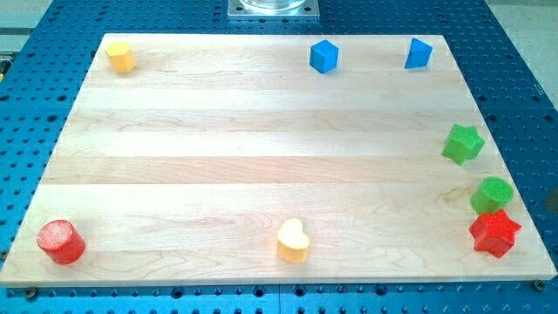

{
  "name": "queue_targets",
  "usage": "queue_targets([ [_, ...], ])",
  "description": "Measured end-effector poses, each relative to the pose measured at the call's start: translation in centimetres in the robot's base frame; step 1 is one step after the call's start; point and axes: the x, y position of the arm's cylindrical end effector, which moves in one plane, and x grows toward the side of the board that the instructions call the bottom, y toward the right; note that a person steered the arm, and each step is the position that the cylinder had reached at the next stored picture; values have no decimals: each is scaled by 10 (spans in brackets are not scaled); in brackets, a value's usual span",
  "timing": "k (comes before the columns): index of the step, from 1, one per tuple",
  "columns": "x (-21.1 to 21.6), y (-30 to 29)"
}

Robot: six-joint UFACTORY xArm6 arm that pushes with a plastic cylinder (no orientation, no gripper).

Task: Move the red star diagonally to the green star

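Note:
The red star [494, 233] lies at the board's lower right corner. The green star [462, 144] lies near the right edge, above it. A green cylinder [492, 194] stands between them, touching or almost touching the red star's top. My tip does not show in this view.
A red cylinder [61, 242] is at the lower left. A yellow heart [293, 241] is near the bottom edge, middle. A yellow block [120, 57] is at the top left. Two blue blocks [323, 56] [418, 53] are along the top. The wooden board [261, 157] rests on a blue perforated table.

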Motion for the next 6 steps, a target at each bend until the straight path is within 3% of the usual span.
queue_targets([
  [1,38,-47],
  [2,40,-84],
  [5,-49,-149],
  [6,-54,-184],
])
